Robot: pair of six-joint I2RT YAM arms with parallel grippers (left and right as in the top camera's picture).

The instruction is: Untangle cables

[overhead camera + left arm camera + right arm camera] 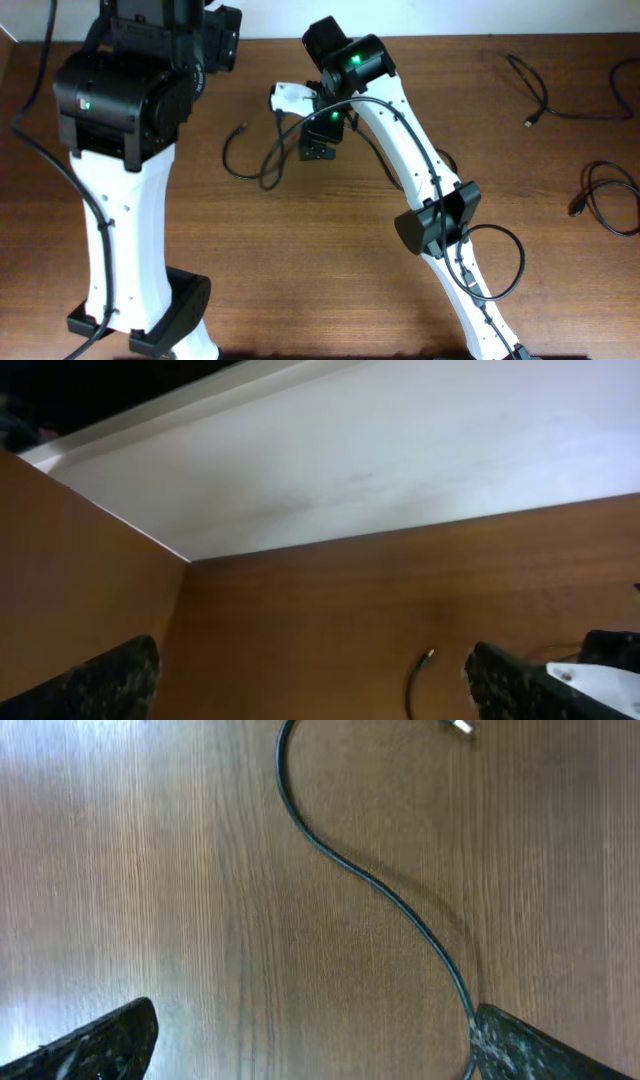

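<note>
A thin black cable [240,129] lies looped on the wooden table at centre, its small plug end pointing up-right. My right gripper [318,148] hovers low over the loop's right side. In the right wrist view the cable [380,890] runs in an S-curve down to the right finger, with a metallic plug [460,725] at the top edge. The right gripper [320,1050] is open, with nothing between the jaws. My left gripper [222,42] is at the table's far edge; it is open and empty [310,690]. The cable's plug tip [428,655] shows just inside its right finger.
Two more thin black cables lie at the right: a long bent one [530,90] at the back and a coiled one [610,195] near the right edge. A white piece [290,97] sits by the right wrist. A white wall [400,450] borders the table's far side.
</note>
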